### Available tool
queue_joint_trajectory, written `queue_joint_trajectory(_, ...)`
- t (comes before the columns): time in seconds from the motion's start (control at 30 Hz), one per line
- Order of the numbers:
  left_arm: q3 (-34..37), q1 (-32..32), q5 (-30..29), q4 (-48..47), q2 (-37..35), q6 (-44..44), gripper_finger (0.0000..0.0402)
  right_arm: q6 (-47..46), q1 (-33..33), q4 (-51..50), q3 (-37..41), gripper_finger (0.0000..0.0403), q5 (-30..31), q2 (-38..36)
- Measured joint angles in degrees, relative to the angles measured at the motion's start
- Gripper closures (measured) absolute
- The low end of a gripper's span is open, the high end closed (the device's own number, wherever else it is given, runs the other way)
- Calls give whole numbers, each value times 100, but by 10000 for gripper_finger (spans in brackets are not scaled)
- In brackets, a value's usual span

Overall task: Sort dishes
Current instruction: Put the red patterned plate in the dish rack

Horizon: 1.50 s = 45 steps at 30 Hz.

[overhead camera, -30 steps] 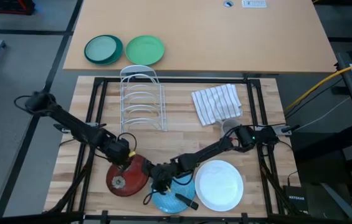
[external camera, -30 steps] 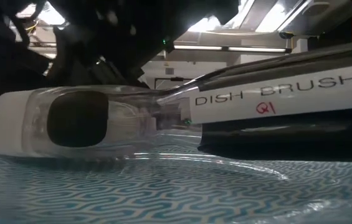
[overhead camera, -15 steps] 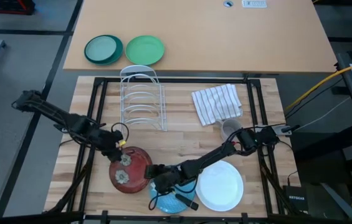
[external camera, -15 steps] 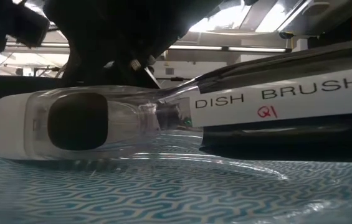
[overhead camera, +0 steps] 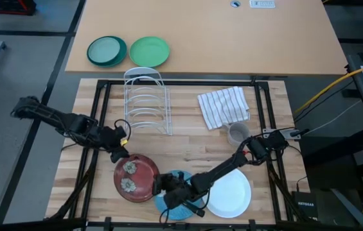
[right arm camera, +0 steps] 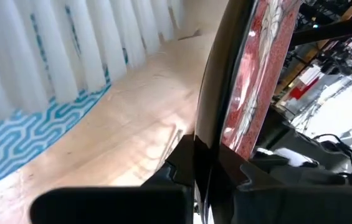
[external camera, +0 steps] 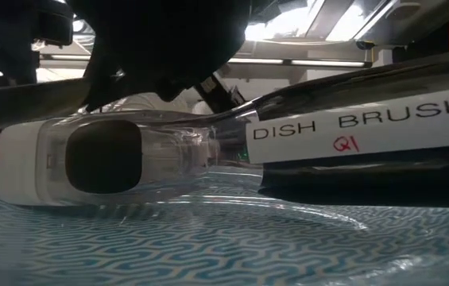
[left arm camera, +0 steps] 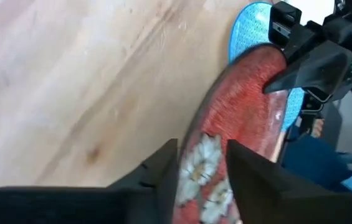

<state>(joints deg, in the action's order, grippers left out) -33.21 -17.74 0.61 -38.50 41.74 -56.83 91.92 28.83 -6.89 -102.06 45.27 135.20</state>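
Three dinner plates (overhead camera: 136,181), two green plates (overhead camera: 149,51).

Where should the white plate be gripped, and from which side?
Probably its rim on the right, approached low from the table's right edge. The white plate lies flat, so only the thin rim offers a hold, and the right arm crosses its left part beside the blue plate.

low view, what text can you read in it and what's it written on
"DISH BRUSH" in dark capitals on the white label of the dish brush lying on the light blue plate.
"Q1" in red handwriting just below it, on the same label.
High view: a small sign on the far table is too small to read.
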Motion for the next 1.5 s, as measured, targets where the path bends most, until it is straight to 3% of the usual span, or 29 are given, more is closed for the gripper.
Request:
queue_joint_trajectory(0.17, 1, 87, 28, 18, 0, 192, 203, 13, 10, 2, 0, 384, 127, -2)
queue_joint_trajectory(0.33, 2, 85, 64, 13, 1, 317, 176, 13, 5, 2, -2, 384, 507, -4)
queue_joint_trajectory(1.07, -2, 85, 243, 377, 5, 1088, 177, 1358, -70, 1436, -2, 385, 1293, -4)
queue_joint_trajectory(1.23, 0, 91, 282, 498, -1, 1380, 213, 1375, -158, 1416, -2, 382, 1467, -7)
queue_joint_trajectory(1.5, 0, 83, 451, 478, -14, 1491, 348, 1424, -141, 1364, 0, 369, 1521, -15)
